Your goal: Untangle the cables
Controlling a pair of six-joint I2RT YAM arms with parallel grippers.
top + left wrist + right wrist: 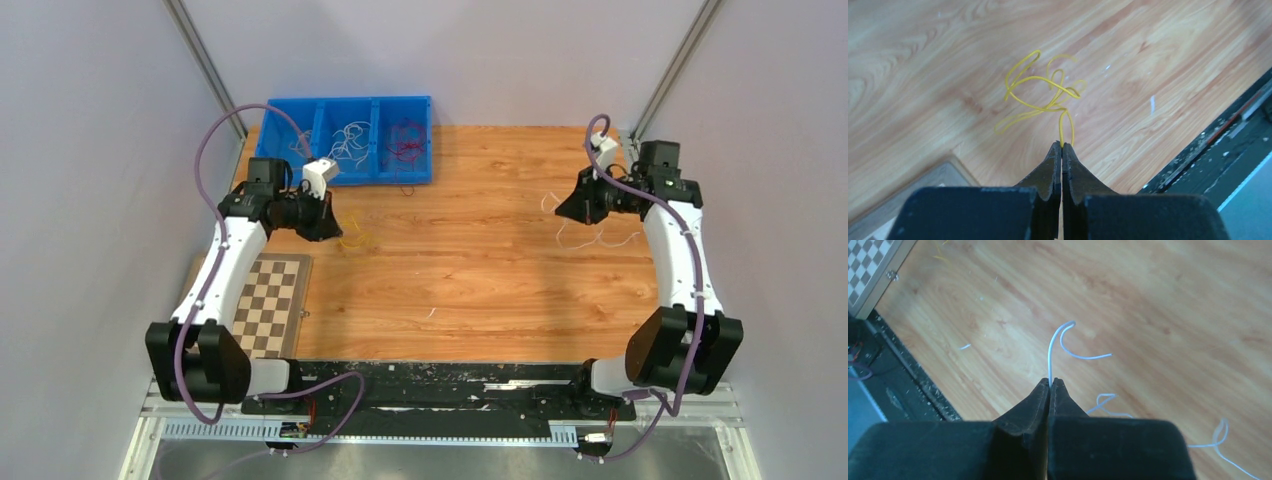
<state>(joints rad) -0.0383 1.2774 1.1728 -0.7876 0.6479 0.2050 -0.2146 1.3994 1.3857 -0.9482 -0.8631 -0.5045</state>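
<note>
At the near-left corner of the table [480, 290], a checkerboard [270, 305] is lying flat beside the left arm. A short white scrap [430, 313] is sitting on the bare wood near the middle.

Moving up the left side, the left gripper [1062, 145] is squeezing its jaws tight together. It is pinching one end of a small tangle of yellow cables [1040, 95]. The loops are curling out just beyond the fingertips over the wood, and whether they are resting on it or hanging clear is hard to call.

Over on the right, the right gripper [1050, 381] is doing much the same, its jaws clamped on the end of a single white cable [1049, 357]. That cable is rising from the tips and hooking away to the right. The rest of the cable is hanging just beside the gripper.

At the far edge, a blue bin [350, 178] with three compartments is sitting against the back-left. White cables [345, 140] are piling in its middle compartment and red cables [405, 140] in its right one.
</note>
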